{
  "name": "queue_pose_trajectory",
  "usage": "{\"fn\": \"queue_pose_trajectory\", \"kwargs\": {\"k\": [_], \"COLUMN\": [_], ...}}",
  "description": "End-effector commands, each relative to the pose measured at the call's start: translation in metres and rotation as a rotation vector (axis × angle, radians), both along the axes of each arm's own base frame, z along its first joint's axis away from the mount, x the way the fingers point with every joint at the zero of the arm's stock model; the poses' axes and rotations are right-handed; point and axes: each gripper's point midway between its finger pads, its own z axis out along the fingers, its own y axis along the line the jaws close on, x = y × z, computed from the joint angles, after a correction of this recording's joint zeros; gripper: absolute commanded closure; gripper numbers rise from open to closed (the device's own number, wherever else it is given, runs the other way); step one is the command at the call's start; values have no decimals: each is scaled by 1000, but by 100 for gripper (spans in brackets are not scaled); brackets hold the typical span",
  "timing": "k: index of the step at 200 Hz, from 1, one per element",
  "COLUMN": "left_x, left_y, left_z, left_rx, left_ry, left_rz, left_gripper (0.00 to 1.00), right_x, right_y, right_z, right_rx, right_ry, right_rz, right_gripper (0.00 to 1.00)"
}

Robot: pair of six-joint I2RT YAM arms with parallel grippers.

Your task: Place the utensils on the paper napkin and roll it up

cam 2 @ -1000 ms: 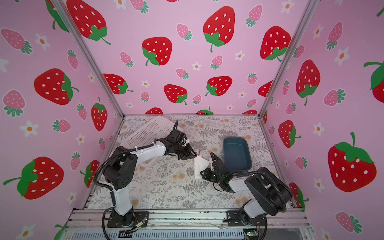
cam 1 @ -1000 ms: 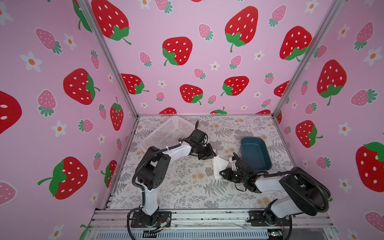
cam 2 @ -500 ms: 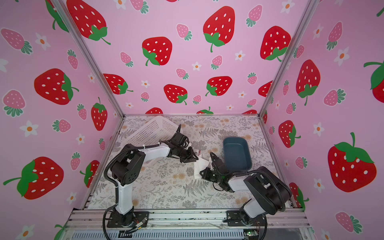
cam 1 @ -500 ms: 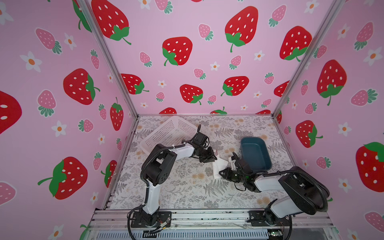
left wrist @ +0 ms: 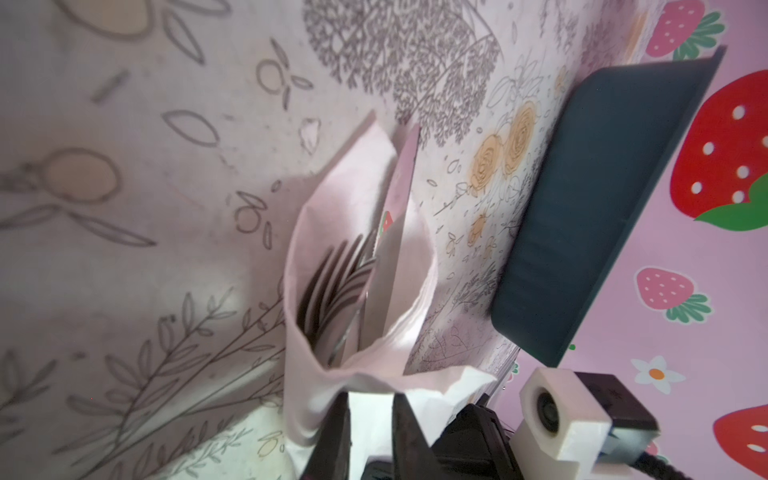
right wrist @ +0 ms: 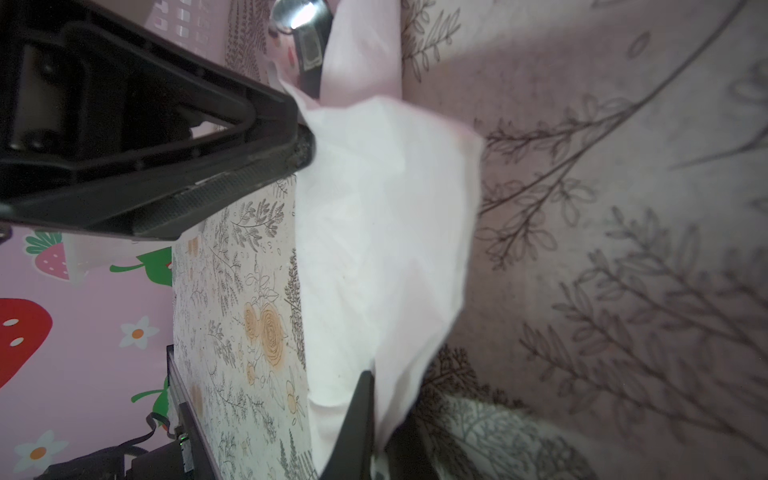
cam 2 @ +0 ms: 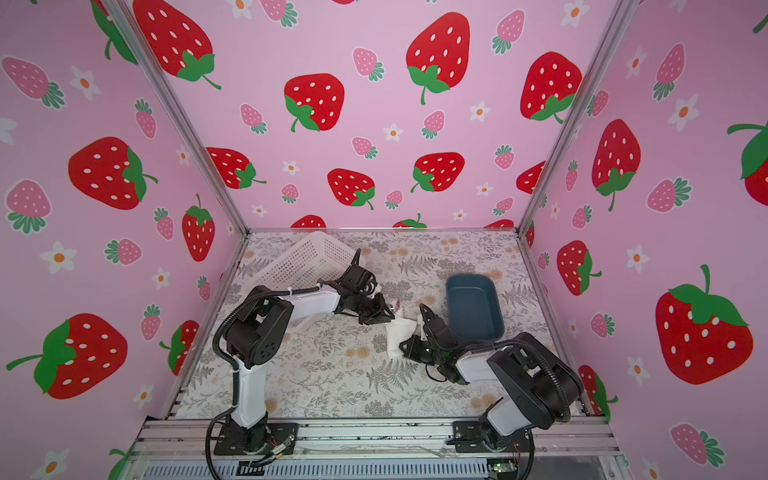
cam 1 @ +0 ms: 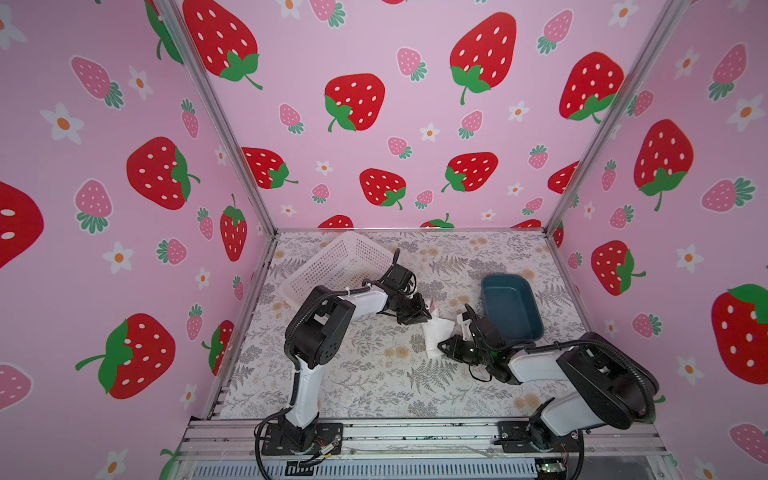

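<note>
1. Setting: a robotics lab test cell, not a home or a kitchen.
2. Evidence: the left arm and the right arm are bolted by base plates to an aluminium rail at the front edge, with loose cabling trailing below.
3. Enclosure: strawberry-printed panels set in metal corner posts box the bench in like a staged backdrop.
4. Bench top: a floral printed sheet carries props, a white basket, a blue tub and a white napkin wrapped around cutlery.
5. In the left wrist view, a white-housed lens sits on the facing wrist. It is probably a camera, but the view is close.
</note>
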Motion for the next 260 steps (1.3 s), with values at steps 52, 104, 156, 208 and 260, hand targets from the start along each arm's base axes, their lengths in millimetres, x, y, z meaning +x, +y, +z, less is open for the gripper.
{"fn": "queue_pose_trajectory", "kwargs": {"k": [52,104,156,208,260], "left_x": [26,32,29,30,5], "left_y": [7,11,13,6,10], "left_z": [8,-13,-19,45,66], "left_rx": [6,79,99,39,35], "left_ry": [-46,-34,-32,-142,-157], "left_rz": [34,34,18,-12,-24], "left_gripper": [83,85,84,70,69], "right_x": [-15,-16,-16,-16,-14], "right_y": [-15,-17,-16,-16,-15], "right_z": [-29,-31,-31,-31,-30], "right_rx": [-104,-114,-113,-114,-112], "right_ry": [100,103,103,103,100], "right_rz": [-2,2,5,3,3], "right_gripper": [90,91,90,90,90]}}
